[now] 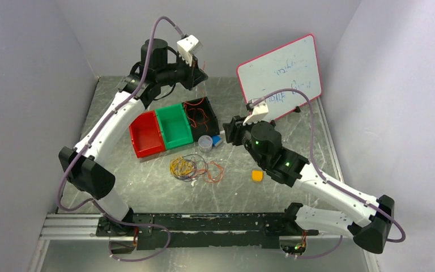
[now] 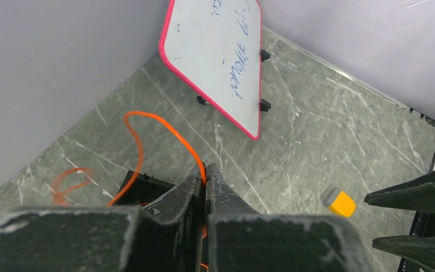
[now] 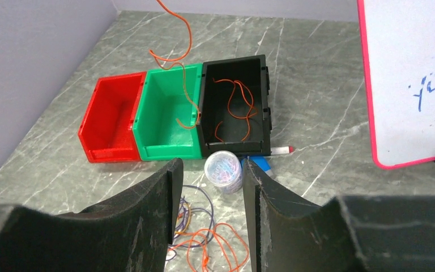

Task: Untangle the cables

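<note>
Plain pale lilac-grey walls (image 1: 28,56) close in on three sides around a grey-green marbled surface (image 1: 294,192) veined in white. A pink-framed whiteboard (image 1: 280,73) with blue scribbles stands tilted on small black feet, beyond the right hand (image 1: 228,131) and to its right, near the back corner. A silver metal rail (image 1: 68,225) runs along the near edge. The light is soft and even, with faint shadows.

Diffuse, even light from above; the grey marble-patterned tabletop (image 1: 260,195) carries only soft, faint shadows. In both wrist views the black gripper fingers (image 3: 147,226) are blurred only at their near ends, the background sharp.
</note>
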Robot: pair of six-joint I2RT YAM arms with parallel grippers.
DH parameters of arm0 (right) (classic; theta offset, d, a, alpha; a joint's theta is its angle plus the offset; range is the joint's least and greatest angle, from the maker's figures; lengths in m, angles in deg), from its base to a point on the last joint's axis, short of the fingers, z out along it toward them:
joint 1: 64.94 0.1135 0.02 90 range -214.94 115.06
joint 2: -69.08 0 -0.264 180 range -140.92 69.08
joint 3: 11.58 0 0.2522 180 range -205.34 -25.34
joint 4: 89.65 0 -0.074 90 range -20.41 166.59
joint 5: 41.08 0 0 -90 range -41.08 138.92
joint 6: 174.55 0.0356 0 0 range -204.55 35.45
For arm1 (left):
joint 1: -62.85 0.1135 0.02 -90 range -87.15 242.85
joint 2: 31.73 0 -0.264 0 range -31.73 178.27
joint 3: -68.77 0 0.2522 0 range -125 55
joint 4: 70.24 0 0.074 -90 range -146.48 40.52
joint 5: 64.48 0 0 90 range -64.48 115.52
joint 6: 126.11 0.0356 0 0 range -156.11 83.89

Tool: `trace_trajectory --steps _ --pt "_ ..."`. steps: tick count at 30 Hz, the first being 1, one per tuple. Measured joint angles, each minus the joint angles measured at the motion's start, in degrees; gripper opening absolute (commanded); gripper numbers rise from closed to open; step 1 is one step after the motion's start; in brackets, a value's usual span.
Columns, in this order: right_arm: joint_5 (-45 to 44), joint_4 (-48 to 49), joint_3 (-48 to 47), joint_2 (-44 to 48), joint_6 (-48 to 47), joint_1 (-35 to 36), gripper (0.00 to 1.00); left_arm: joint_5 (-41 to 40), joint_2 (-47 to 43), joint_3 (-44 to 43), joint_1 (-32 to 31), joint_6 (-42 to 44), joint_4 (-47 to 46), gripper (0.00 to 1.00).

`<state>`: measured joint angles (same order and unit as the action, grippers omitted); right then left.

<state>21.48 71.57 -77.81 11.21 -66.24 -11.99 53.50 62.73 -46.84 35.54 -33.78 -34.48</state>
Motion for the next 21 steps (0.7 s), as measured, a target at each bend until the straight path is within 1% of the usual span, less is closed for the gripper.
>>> trace_trajectory --steps 13,21 --pt "-0.6 -0.1 1.1 0.6 1.1 0.0 0.47 -0.9 3.9 0.7 0.1 0.7 -2.6 0.07" --pt "-1.4 -0.1 1.1 0.5 1.1 0.0 0.47 -2.0 4.7 3.6 0.3 1.6 -3.5 0.07"
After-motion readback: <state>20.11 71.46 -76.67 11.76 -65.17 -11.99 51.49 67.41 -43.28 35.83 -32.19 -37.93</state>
